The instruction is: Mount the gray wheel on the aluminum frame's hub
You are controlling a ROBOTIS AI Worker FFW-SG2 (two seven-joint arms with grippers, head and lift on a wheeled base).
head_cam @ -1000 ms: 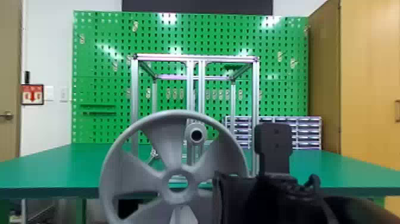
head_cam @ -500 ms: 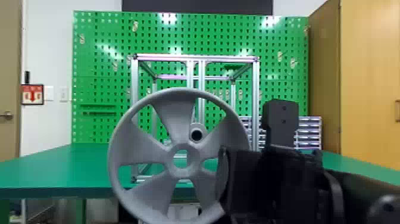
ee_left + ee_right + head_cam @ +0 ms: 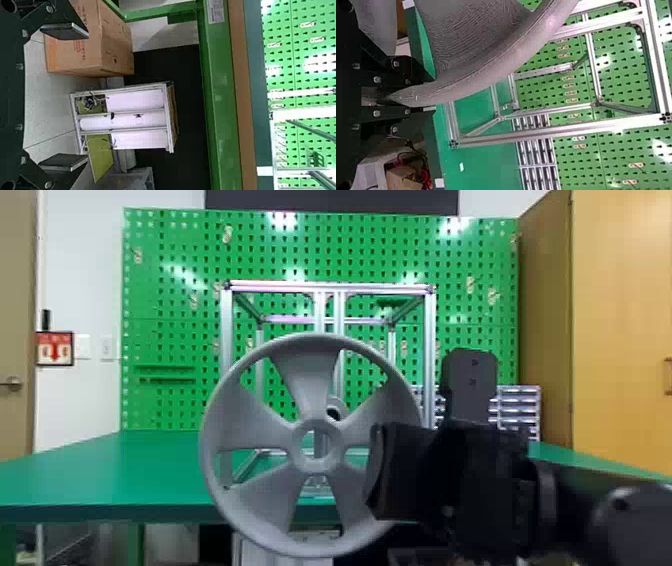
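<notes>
In the head view my right gripper [image 3: 400, 470] holds the gray wheel [image 3: 300, 385] by its right-hand rim, in front of the aluminum frame [image 3: 227, 330]. The hub [image 3: 338, 406] shows through a gap between spokes, above and right of the wheel's center hole; the two are apart. In the right wrist view my right gripper [image 3: 395, 98] is shut on the rim of the wheel [image 3: 494, 75], with the frame [image 3: 573, 128] beyond. My left gripper [image 3: 65, 97] is open, nothing between its fingers, in the left wrist view, below the table's level.
The green table [image 3: 125, 470] carries the frame, and a drawer organizer [image 3: 517, 405] stands at its right rear. A green pegboard [image 3: 170, 300] rises behind. A cardboard box [image 3: 91, 39] and a white-paneled cart [image 3: 134, 120] are in the left wrist view.
The wheel and right gripper first rose and shifted right, then rose a little more. The hub now shows closer to the wheel's center than half a second ago.
</notes>
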